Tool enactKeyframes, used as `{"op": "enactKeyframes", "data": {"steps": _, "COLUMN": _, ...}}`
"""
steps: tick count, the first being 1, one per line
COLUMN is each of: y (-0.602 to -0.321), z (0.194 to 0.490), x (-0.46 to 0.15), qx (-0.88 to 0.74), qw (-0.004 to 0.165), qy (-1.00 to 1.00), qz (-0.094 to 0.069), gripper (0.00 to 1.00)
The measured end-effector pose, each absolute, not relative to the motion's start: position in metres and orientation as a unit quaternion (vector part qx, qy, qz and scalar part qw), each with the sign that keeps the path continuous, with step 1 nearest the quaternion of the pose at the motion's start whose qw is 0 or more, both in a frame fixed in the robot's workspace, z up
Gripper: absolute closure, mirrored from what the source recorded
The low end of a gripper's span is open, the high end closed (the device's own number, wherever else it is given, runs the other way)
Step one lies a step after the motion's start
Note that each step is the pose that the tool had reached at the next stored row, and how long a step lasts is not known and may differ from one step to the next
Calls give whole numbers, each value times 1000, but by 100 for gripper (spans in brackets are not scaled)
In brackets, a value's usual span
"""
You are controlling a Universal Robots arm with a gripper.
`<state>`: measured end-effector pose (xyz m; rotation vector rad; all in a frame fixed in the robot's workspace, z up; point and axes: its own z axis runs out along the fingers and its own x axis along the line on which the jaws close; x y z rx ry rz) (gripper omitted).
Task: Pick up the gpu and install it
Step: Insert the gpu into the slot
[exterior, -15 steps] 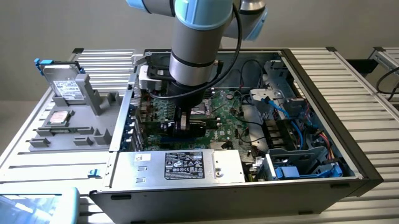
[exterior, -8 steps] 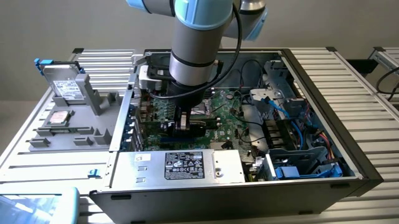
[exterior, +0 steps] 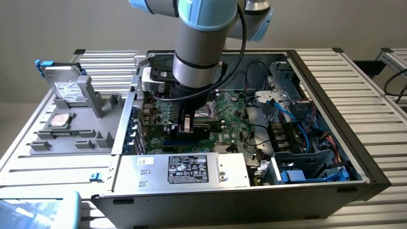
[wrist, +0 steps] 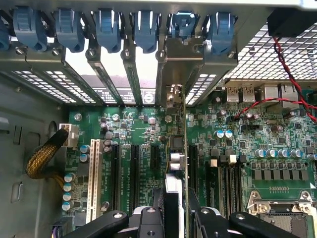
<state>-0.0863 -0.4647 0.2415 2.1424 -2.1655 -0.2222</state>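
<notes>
While the arm is reaching into the open computer case (exterior: 330, 90), the gripper (wrist: 173, 220) is clamping the gpu (wrist: 176, 158) (fingers pinching both faces). The card is standing on edge over the motherboard (wrist: 138, 126) slots, with its silver bracket sitting at the rear wall.

robotics lab, open pc case (exterior: 254, 206), slatted bench (exterior: 359, 71)

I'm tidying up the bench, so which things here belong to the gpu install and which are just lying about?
In the job: gpu, gripper clamped on it, motherboard, computer case.
Lying about: hard drive, grey rack.
</notes>
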Motion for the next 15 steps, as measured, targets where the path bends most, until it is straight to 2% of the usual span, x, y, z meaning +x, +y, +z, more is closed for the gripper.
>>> {"op": "enactKeyframes", "data": {"steps": 15, "y": -466, "z": 240, "x": -88, "qx": 701, "qw": 44, "qy": -708, "qz": -73, "gripper": 71}}
